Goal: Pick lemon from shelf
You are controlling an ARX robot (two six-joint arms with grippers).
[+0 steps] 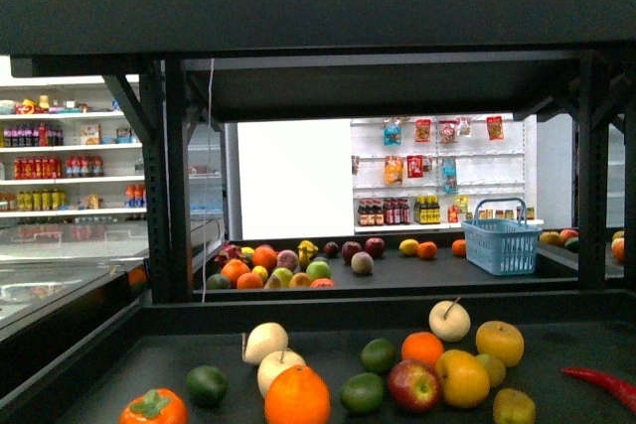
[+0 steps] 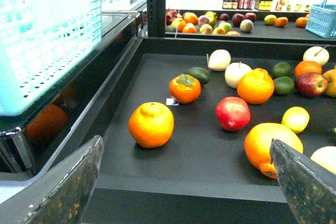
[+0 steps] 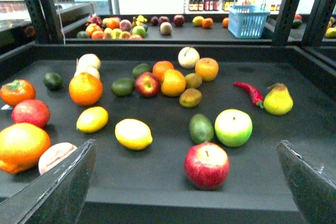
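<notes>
Background as I see it between the black shelf [image 1: 174, 176] posts. Left: white wall shelves [image 1: 70, 184] carrying rows of bottles, above a glass-topped case [image 1: 55, 280]. Centre: a plain white panel [image 1: 293, 178], brightly lit. Right of it: a white rack [image 1: 442, 161] with hanging packets and a row of bottles along its foot. A blue basket [image 1: 502, 243] sits on a further dark stand [image 1: 407, 272]. Light is bright behind, dimmer in front.

left gripper [image 2: 186, 145] | fingers [image 2: 65, 187] dark grey, flat, scuffed pale along edges | right gripper [image 3: 187, 145] | same dark, worn fingers
</notes>
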